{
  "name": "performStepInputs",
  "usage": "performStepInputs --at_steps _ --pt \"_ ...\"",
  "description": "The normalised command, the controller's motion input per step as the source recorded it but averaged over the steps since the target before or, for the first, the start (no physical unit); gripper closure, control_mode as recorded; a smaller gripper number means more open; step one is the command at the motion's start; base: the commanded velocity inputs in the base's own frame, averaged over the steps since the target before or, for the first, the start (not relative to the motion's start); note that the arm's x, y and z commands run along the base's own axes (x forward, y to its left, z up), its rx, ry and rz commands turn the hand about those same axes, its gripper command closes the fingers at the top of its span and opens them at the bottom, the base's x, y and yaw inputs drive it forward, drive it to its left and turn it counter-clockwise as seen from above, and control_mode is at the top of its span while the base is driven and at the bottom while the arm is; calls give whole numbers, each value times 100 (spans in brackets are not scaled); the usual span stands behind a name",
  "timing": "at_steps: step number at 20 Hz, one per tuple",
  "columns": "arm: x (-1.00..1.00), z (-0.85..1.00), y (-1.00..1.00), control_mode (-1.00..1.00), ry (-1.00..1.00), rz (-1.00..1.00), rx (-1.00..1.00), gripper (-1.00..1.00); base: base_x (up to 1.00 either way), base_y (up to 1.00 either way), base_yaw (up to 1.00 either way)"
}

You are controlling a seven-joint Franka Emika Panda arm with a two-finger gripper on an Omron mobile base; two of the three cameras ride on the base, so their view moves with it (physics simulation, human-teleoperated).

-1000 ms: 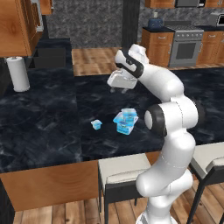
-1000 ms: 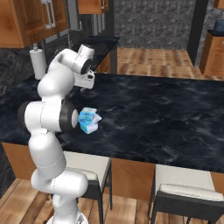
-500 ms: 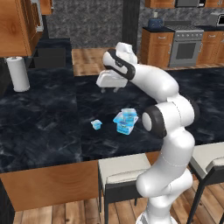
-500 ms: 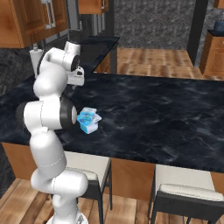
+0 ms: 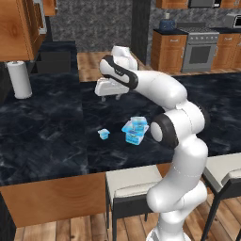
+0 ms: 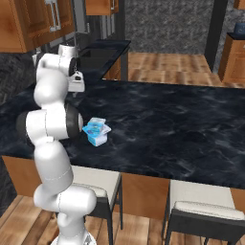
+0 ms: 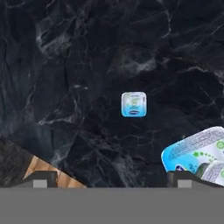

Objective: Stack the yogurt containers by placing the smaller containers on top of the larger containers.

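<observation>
A black marble counter carries everything, with wood cabinets, a stove and plank floor beyond. Near its front edge the medium tub sits stacked on the large tub; the tiny tub stands apart just beside them. A paper towel roll stands toward the far left edge. The gripper hangs above the counter, fingers spread wide, holding nothing
</observation>
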Motion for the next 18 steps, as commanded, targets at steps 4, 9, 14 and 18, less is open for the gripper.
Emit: performStepInputs --at_steps 4,9,14,18 --pt "0 -7 3 -100 -2 0 -13 -100 0 0 0" --pt "0 -15 0 -100 -4 0 -12 -100 0 0 0" --pt "0 -23 5 -100 -8 0 -10 -100 0 0 0" --pt "0 -21 6 -100 -8 0 -5 -100 0 0 0"
